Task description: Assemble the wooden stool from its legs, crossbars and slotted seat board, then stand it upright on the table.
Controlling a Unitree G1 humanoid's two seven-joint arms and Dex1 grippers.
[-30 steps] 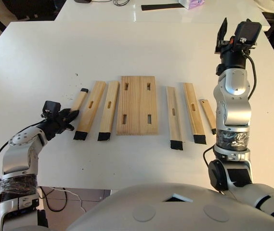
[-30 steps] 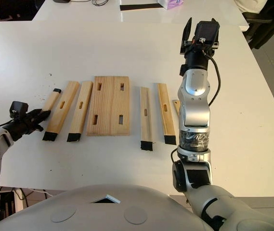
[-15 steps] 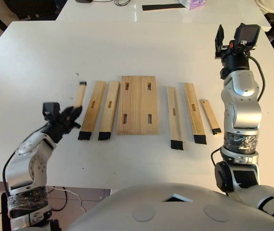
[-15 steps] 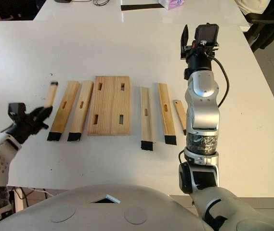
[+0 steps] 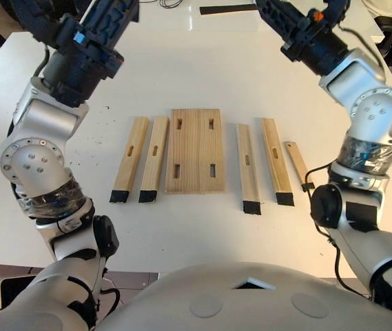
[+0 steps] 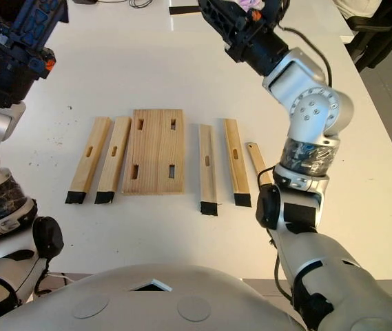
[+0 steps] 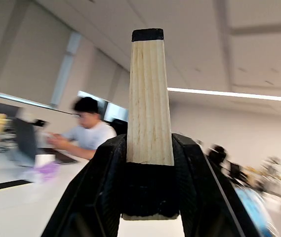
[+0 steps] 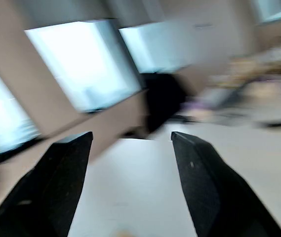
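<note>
The slotted seat board [image 5: 194,149] lies flat in the middle of the white table [image 5: 202,76]. Two legs [image 5: 129,157] [image 5: 154,157] lie side by side to its left. Two more legs [image 5: 247,165] [image 5: 277,160] lie to its right, then a short crossbar [image 5: 297,164]. My left gripper [image 5: 113,10] is raised high over the far left of the table. In the left wrist view it [image 7: 149,141] is shut on another short crossbar [image 7: 149,96] with a black tip, which sticks out past the fingers [image 7: 98,187]. My right gripper [image 5: 273,12] is raised over the far right, open, its fingers [image 8: 61,187] holding nothing.
A second white table [image 5: 182,15] stands behind, with a black strip [image 5: 227,9] on it. The table's front edge runs well below the legs' black ends. Bare surface lies beyond the parts and to either side.
My left arm has swung up from table height, lifting the short crossbar that lay left of the legs. My right arm has tipped forward and inward, still high.
</note>
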